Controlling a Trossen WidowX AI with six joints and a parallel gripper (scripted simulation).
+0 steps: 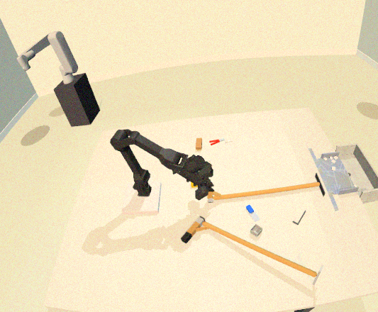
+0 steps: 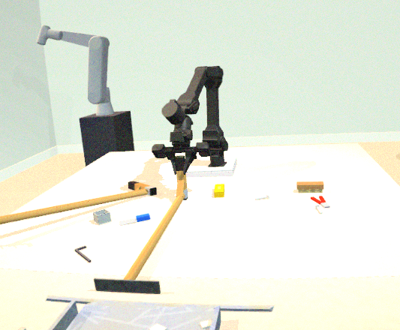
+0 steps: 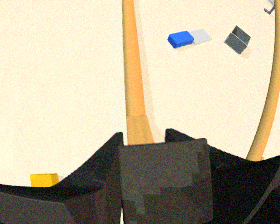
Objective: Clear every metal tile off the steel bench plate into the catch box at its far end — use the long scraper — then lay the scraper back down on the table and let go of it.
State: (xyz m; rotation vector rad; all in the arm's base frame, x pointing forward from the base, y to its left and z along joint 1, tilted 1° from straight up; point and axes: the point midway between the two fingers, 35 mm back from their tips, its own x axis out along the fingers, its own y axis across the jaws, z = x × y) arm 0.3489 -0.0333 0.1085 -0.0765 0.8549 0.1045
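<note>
Top view, left to right.

- Grey arm (image 1: 63,53) (image 2: 98,69), one, on a dark pedestal (image 1: 76,101) (image 2: 105,136), at far left, off the table (image 1: 123,283) (image 2: 280,240).
- Black arm (image 1: 151,147) (image 2: 213,101), one, standing on a pale base plate (image 1: 154,208) (image 2: 212,173) and reaching right.
- Second long-handled tool (image 1: 259,248) (image 2: 66,206) (image 3: 273,100), orange, with an upright pale blade; lies on the near side, its handle slanting toward near right.
- Yellow block (image 1: 191,184) (image 2: 219,190) (image 3: 44,180), beside the gripper in the top view and partly hidden.
- Brown block (image 1: 198,143) (image 2: 310,186), toward the far side.
- Gripper (image 1: 208,193) (image 2: 180,173) (image 3: 144,136), closed on the dark-ended upper grip of the long scraper.
- Long scraper (image 1: 264,192) (image 2: 156,240) (image 3: 135,75), orange handle running right to a black blade (image 1: 320,184) (image 2: 127,286); the blade stands just short of the bench plate.
- Red-handled pliers (image 1: 215,142) (image 2: 320,201), right of the brown block.
- Blue-and-white piece (image 1: 250,209) (image 2: 142,217) (image 3: 181,39), between the two long handles.
- Small grey open box (image 1: 256,230) (image 2: 102,217) (image 3: 237,40), near the blue-and-white piece, on its near side.
- Dark hex key (image 1: 297,223) (image 2: 82,254), farther right, also between the handles.
- Steel bench plate (image 1: 330,181) (image 2: 130,315), bluish, at right; several pale tiles (image 1: 333,168) (image 2: 205,324) lie on it, mostly toward its far side.
- Catch box (image 1: 367,163), grey and walled, at the plate's right end.
</note>
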